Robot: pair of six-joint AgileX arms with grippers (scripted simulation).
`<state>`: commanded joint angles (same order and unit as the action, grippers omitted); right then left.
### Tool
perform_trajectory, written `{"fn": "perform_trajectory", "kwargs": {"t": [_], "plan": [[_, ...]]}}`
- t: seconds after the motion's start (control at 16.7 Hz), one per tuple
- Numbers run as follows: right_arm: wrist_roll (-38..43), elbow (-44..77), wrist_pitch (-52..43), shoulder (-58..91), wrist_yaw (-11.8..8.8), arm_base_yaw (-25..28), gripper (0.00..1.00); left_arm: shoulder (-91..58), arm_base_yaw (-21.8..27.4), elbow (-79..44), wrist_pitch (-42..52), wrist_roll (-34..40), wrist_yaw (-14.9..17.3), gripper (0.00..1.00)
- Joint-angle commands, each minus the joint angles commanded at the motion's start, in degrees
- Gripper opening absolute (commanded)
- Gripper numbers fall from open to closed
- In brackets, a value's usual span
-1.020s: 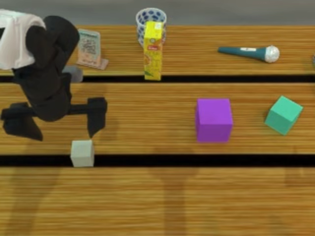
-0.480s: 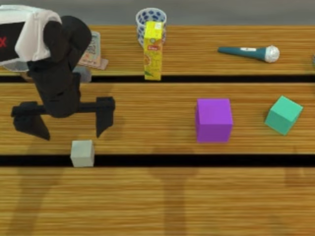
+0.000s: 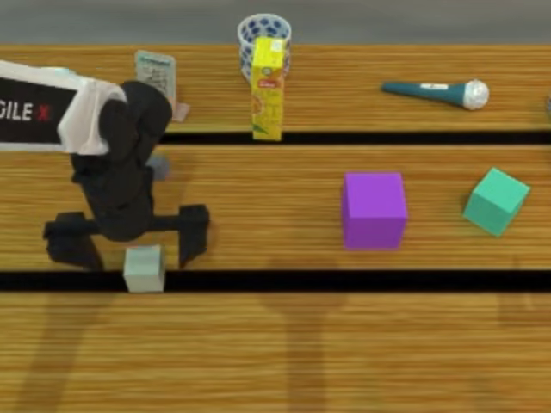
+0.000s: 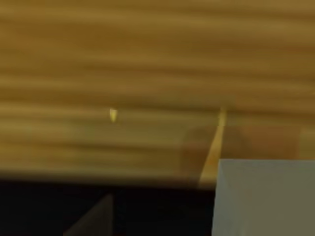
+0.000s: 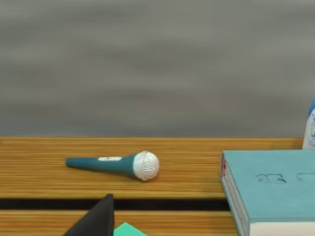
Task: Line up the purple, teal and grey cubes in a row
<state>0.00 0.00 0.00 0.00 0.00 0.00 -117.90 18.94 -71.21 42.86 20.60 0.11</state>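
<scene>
Purple cube (image 3: 374, 210): largest, matte, flat on table, square to the planks, right of centre. Teal cube (image 3: 496, 200): mid-sized, flat, rotated, near right edge, apart from purple. Grey cube (image 3: 144, 268): smallest, pale, far left, straddling the near black gap, well apart from both; also in left wrist view (image 4: 266, 196).

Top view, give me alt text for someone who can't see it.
The left arm's open tool straddles the space just behind the grey cube at the table's left. The purple cube and teal cube sit apart on the right.
</scene>
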Motion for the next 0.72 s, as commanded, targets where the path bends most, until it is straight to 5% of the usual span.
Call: {"fn": "perform_trajectory", "kwargs": {"t": [0.42, 0.72], "plan": [[0.0, 0.0, 0.0, 0.0, 0.0, 0.0, 1.0, -2.53, 0.04, 2.24, -4.32, 0.0, 0.02, 1.0], [0.0, 0.0, 0.0, 0.0, 0.0, 0.0, 1.0, -2.53, 0.04, 2.24, -4.32, 0.0, 0.02, 0.62]]}}
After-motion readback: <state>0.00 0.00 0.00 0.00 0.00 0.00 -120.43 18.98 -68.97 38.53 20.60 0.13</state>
